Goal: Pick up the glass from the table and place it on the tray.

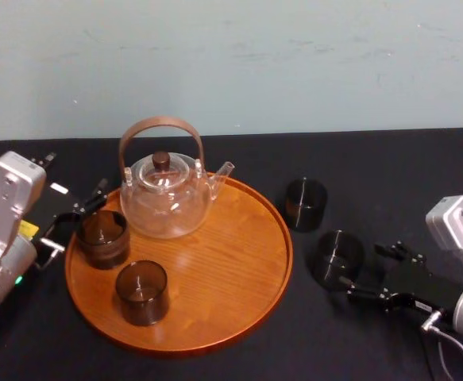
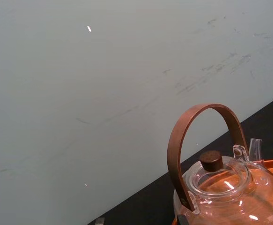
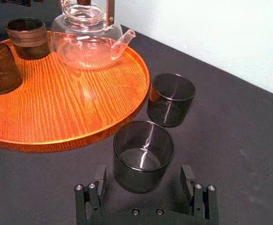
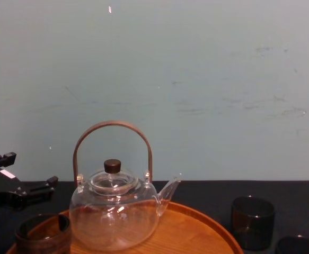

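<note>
Glass: the near glass (image 3: 142, 157) is dark and see-through. It stands upright on the counter (image 1: 390, 175), off the tray and just beside the tray's right rim.
My right tool: the right tool (image 3: 143, 172) sits low over the counter on my side of that glass. Its fingers (image 3: 92, 199) are spread apart, one on either side of the glass. The wrist view shows a gap at each side, so nothing is clamped.
Closest neighbour: a far glass (image 1: 305, 204) of the same dark kind stands upright on the counter just beyond the near glass. It is apart from the near glass and also close to the tray's rim.
Tray: the round wooden tray (image 1: 239, 262) lies to the left of both glasses, and its right half is bare wood.
In the way: the tray's low raised rim lies between the near glass and that bare wood.
On the tray: a clear teapot (image 1: 166, 198) with a curved brown handle stands at the back, its spout pointing toward the far glass. A rim glass (image 1: 102, 238) stands at the left edge and a front glass (image 1: 142, 292) stands nearer to me.
My left tool: the left tool (image 1: 76, 218) is at the tray's left edge with its fingers apart, just beside the rim glass. I cannot tell whether it touches that glass.
Behind: a pale wall (image 4: 196, 79) rises behind the counter.
</note>
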Motion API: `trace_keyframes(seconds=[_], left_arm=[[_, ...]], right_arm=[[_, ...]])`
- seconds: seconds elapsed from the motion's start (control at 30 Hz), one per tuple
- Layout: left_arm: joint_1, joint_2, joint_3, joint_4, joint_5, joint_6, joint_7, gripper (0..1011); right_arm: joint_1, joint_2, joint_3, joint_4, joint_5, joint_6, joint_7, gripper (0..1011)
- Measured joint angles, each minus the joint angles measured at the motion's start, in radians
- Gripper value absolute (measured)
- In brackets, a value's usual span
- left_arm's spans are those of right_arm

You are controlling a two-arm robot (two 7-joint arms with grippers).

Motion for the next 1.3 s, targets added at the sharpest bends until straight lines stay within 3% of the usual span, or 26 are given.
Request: trace_keyframes(seconds=[0.5, 1.3], left_arm=[[0.000, 0.000, 0.000, 0.000, 0.000, 0.000, 0.000, 1001], [0.000, 0.000, 0.000, 0.000, 0.000, 0.000, 0.000, 1001]], right_arm=[[0.050, -0.037, -0.012, 0.038, 0.026, 0.070, 0.028, 1002], [0.154, -0.073, -0.060, 0.119, 0.025, 0.106, 0.034, 1002]])
